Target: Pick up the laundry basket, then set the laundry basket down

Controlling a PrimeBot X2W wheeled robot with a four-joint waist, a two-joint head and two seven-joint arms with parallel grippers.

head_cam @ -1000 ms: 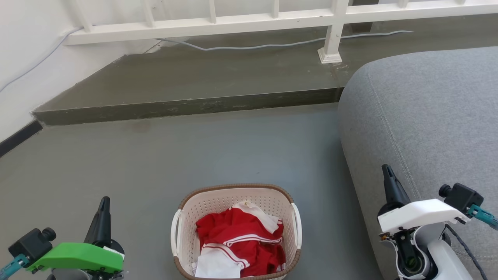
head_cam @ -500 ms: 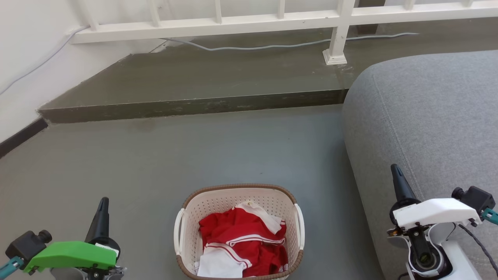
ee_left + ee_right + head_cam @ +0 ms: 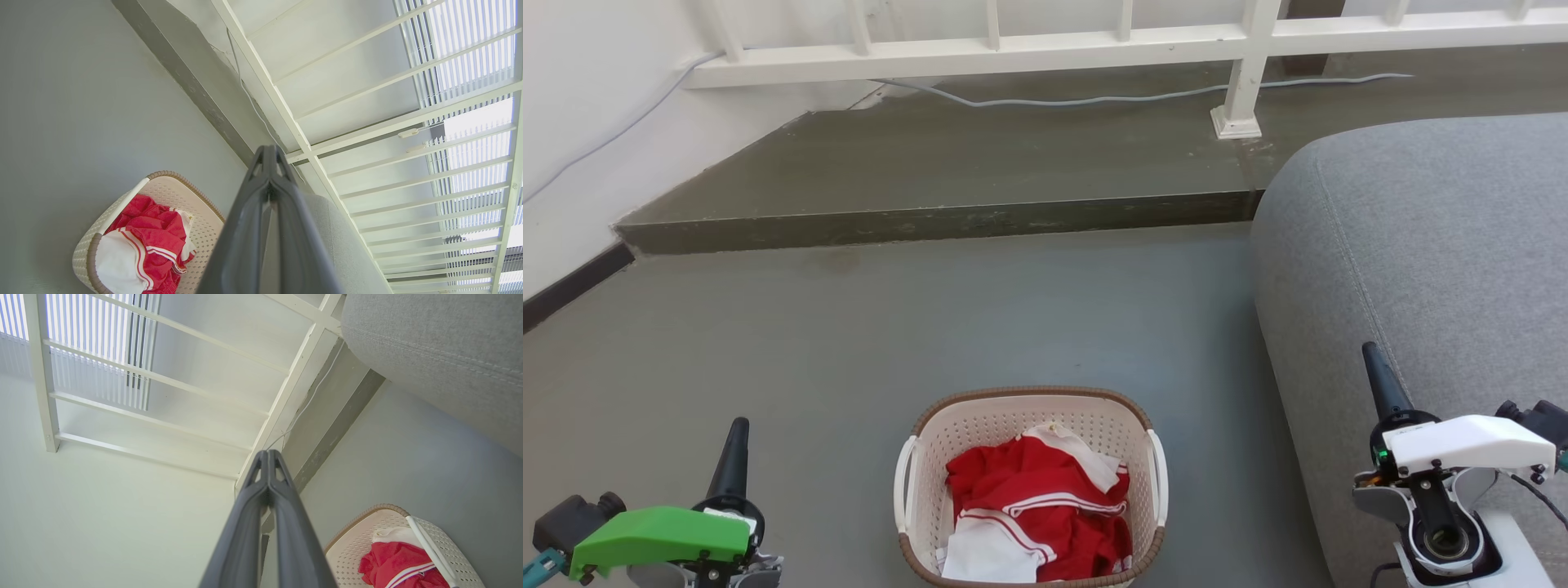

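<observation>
Basket (image 3: 1001,425) on floor (image 3: 1013,318) as before

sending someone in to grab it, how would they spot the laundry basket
Start at the big grey sofa; on the grey floor beside it stands the laundry basket. It is cream perforated plastic with a brown rim, holding red and white clothes.

Green left cover (image 3: 658,529), white right cover (image 3: 1470,437), dark tapered fingers (image 3: 734,457)
</observation>
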